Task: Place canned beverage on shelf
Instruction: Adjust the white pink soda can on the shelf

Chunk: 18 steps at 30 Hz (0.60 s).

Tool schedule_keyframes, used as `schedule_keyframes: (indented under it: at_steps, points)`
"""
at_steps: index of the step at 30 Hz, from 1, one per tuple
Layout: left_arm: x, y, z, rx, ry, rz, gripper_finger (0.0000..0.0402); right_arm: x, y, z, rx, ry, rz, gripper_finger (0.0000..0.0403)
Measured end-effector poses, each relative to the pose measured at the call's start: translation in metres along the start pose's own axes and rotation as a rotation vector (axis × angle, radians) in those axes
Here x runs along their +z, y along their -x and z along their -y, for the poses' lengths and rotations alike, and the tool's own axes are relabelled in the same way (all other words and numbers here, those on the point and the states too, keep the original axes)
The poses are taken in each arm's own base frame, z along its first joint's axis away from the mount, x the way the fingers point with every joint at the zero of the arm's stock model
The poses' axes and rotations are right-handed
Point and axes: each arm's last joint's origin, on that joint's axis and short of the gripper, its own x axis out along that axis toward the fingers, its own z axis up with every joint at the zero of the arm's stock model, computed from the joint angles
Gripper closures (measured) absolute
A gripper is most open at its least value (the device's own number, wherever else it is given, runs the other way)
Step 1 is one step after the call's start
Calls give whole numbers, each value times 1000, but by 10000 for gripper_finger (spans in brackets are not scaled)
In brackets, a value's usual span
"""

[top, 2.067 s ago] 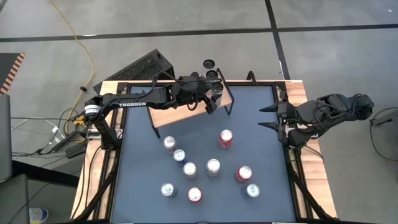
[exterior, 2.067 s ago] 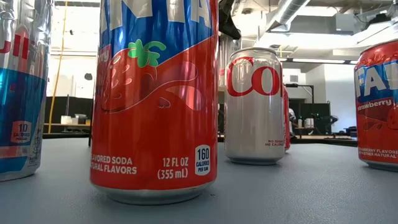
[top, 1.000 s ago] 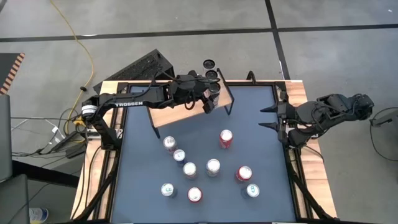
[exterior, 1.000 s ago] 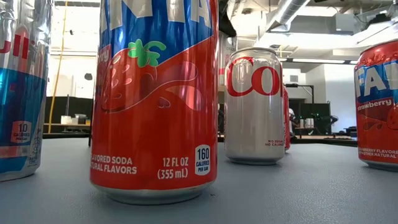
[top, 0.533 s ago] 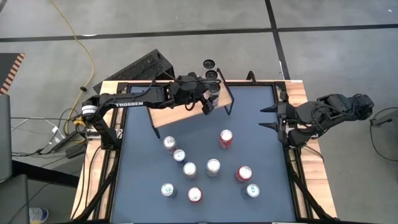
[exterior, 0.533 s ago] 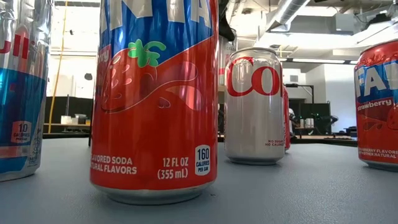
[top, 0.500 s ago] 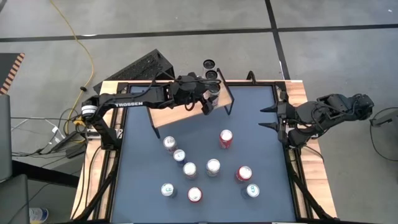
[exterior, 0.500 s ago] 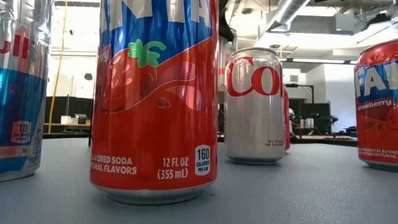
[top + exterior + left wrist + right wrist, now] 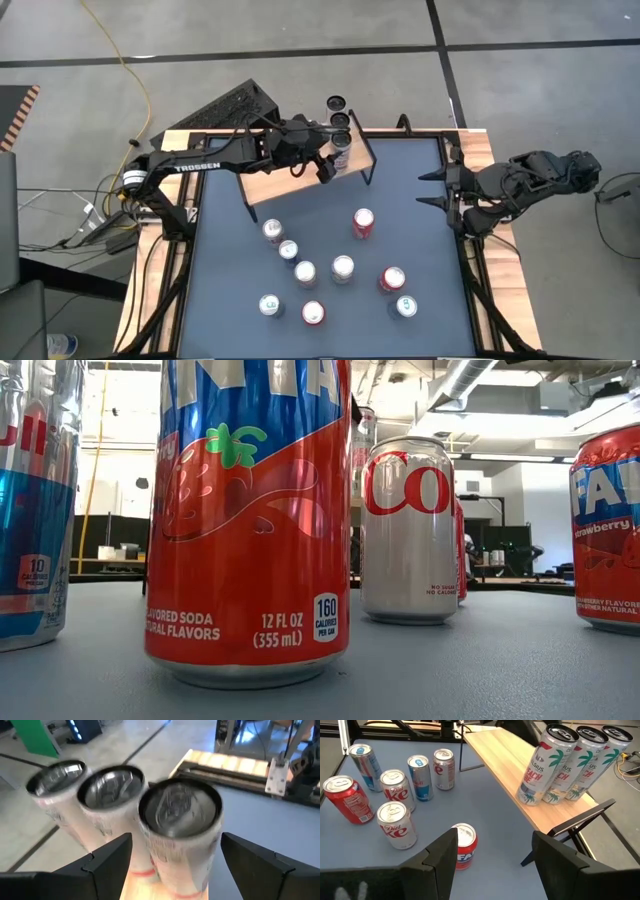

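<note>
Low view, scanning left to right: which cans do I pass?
blue-and-silver can cut off by the left edge → large strawberry soda can → silver Coke can → strawberry Fanta can cut off by the right edge

Both end effectors (image 9: 326, 168) (image 9: 424, 189) agape.

Setting, from my remote station: industrial robotics lab or workshop, probably. Polished concrete floor (image 9: 300, 30) with dark joint lines, yellow cable (image 9: 130, 65), exposed ceiling ducts (image 9: 470, 380), distant workbenches (image 9: 110, 565).
</note>
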Motion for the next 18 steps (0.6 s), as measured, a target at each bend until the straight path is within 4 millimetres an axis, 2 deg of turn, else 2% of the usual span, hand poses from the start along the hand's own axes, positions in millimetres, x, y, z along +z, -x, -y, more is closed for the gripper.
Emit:
schedule_keyframes:
  at_steps: [13,15,18]
  points:
    - [-16,7,14,28,-59,-152,112,0,0,0,0,8,-2,163]
    - [-19,5,14,34,-59,-149,124,0,0,0,0,8,-2,163]
    - [-28,1,15,54,-49,-154,164,-1,0,0,0,9,-4,163]
